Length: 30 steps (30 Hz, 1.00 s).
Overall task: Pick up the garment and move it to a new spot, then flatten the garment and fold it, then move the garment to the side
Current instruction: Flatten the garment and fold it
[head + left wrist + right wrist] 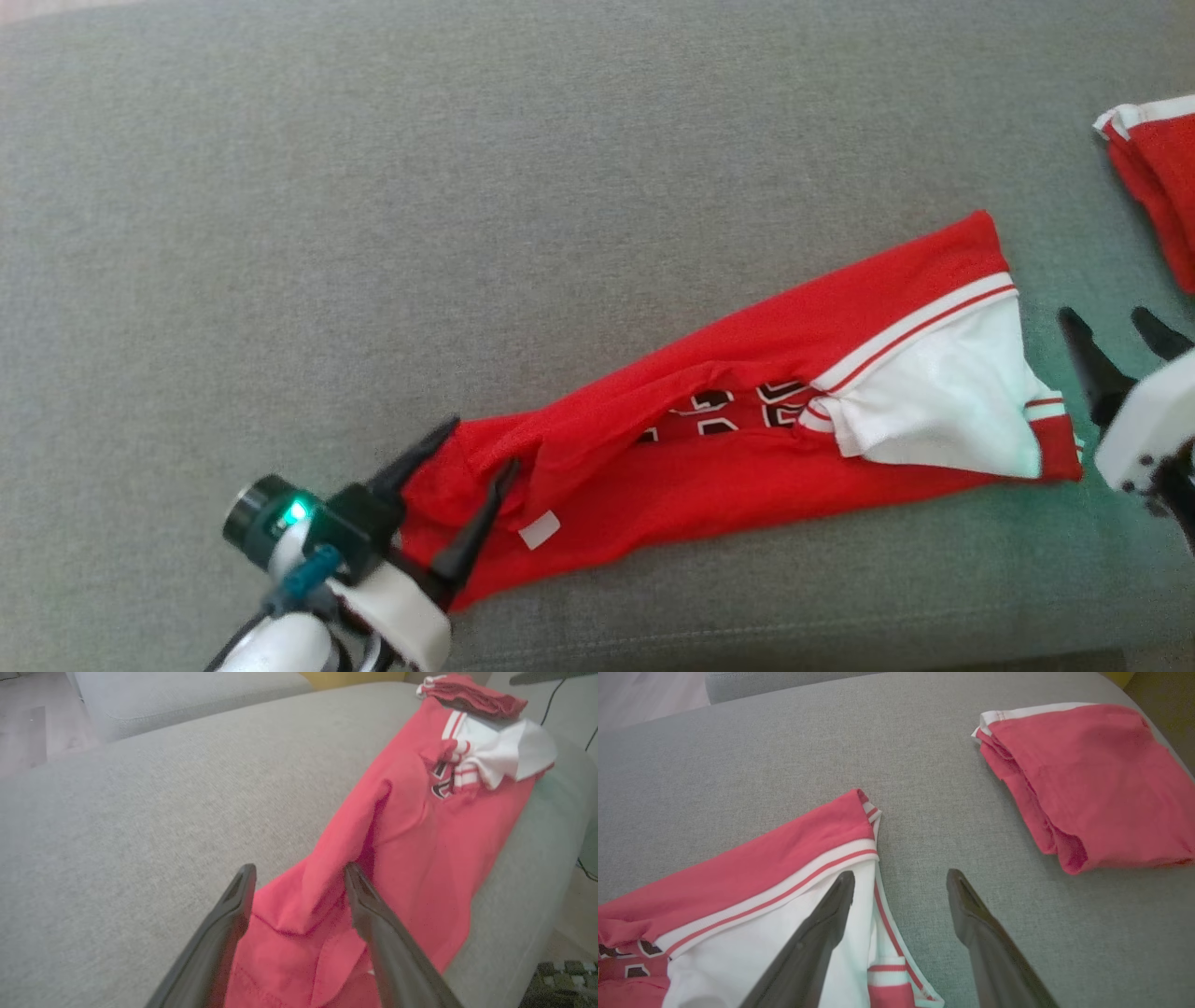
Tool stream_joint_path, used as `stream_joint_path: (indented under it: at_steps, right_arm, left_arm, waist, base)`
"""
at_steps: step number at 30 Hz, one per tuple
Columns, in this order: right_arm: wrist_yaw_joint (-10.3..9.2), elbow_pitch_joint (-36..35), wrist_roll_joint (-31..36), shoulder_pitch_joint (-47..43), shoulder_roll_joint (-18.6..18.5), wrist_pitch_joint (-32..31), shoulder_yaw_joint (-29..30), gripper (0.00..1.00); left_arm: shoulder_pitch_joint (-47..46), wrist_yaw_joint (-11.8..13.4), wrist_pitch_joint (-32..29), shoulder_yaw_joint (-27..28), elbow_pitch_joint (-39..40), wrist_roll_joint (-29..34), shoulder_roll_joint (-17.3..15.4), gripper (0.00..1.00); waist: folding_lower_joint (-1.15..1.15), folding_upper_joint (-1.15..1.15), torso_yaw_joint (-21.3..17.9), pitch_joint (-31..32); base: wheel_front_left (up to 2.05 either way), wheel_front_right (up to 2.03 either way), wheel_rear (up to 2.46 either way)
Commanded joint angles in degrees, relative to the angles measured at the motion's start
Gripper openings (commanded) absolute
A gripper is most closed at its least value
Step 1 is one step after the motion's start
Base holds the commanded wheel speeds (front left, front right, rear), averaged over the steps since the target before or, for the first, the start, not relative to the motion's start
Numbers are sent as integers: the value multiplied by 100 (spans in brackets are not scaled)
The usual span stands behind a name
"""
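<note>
Fingers (476, 527) of the left hand (484, 442) are held wide apart at the near left of the grey sofa cushion (373, 187), with a raised fold of the red garment (728, 467) at its left end standing between them; nothing is gripped. The garment is laid out as a long folded strip running from there to the right and slightly farther away, with dark numerals showing in its middle gap and a white, striped panel at its right end. The right hand (1105, 315) is likewise spread open at that end, one finger over the white panel and the other over bare cushion. A second folded red garment (1162, 177) is seen well apart at the far right.
</note>
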<state>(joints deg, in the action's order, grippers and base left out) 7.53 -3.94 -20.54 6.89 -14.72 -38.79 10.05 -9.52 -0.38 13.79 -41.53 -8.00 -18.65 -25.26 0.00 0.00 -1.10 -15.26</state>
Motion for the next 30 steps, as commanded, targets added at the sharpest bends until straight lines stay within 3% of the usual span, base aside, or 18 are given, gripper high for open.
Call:
stream_joint_path:
  at_steps: [1,9,17,18,19,24,30]
  right_arm:
    - [-4,-74,50,223,-48,-51,-84,100]
    - [-4,1041,366,640,-139,-349,-397,100]
    - [-4,2142,58,1005,-61,-558,-692,100]
    - [-4,2201,-35,1048,-60,-515,-744,84]
    - [-4,2230,-132,1093,-84,-426,-827,0]
    - [-4,2310,-542,1231,-436,321,-1047,0]
    - [-4,2612,-694,1262,-1120,1072,-437,0]
  left_arm:
    - [-47,104,81,341,241,-45,-46,100]
    - [322,642,118,1345,1144,184,585,100]
    - [643,338,120,1935,1182,390,1282,100]
    - [669,285,120,2002,1175,421,1358,100]
    - [699,233,120,2071,1160,451,1436,100]
    - [882,4,120,2441,1076,617,1740,100]
    - [1149,-215,120,2850,1083,766,1981,100]
  waist:
    - [0,0,34,13]
    - [0,0,258,4]
    - [0,0,473,-10]
    - [0,0,489,-6]
    - [0,0,505,0]
    - [0,0,507,135]
    - [0,0,427,356]
  base:
    - [0,0,0]
    - [0,0,0]
    - [0,0,0]
    - [0,0,0]
    - [0,0,0]
    - [0,0,0]
    - [0,0,0]
